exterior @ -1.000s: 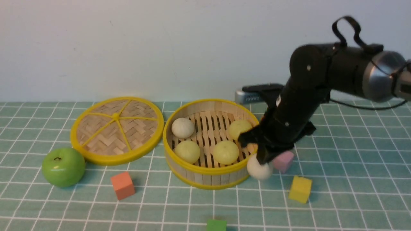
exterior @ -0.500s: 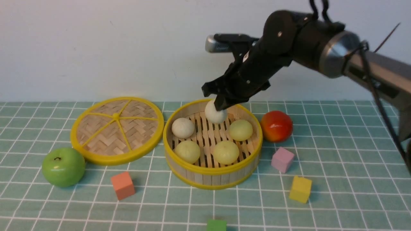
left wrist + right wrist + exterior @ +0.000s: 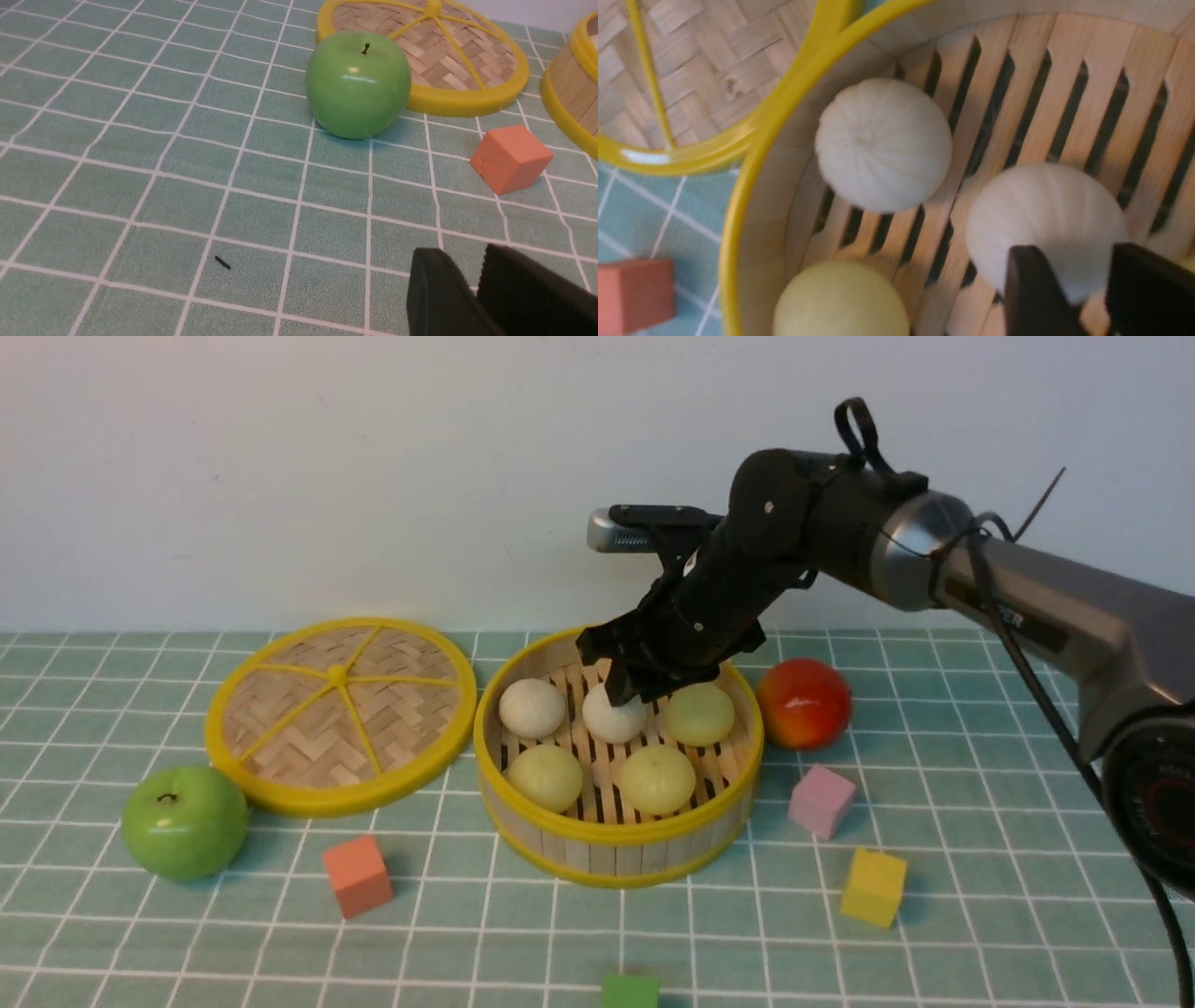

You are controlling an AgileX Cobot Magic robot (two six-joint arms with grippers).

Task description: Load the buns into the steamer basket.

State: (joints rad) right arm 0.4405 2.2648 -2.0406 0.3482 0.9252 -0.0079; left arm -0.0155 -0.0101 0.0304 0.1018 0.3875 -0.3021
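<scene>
Steamer basket: the steamer basket [image 3: 618,845] is sitting upright on the worktop [image 3: 980,859], its open mouth facing up and its floor slats running away from the robot toward the wall.
Buns inside: four buns are lying on the slats, an off-white bun [image 3: 531,707] at the left rear, a pale yellow-green bun [image 3: 700,714] at the right rear, and two more pale yellow-green ones at the front left [image 3: 545,777] and front centre [image 3: 657,779].
Fifth bun: the off-white bun [image 3: 611,717] being released is sitting low in the basket's rear middle, between the two rear buns; being round, it is showing no long axis, and whether it is touching the slats cannot be told.
Right gripper: the right gripper [image 3: 627,689] is reaching down into the basket with its fingers [image 3: 1029,289] opening to release the bun.
Left gripper: the left gripper [image 3: 476,291] is hanging low over bare worktop, its fingers partly open with nothing between them.
Surroundings: the lid [image 3: 341,714] is lying flat to the basket's left, the green apple [image 3: 184,821] in front of it, the red apple [image 3: 804,703] just right of the basket.
</scene>
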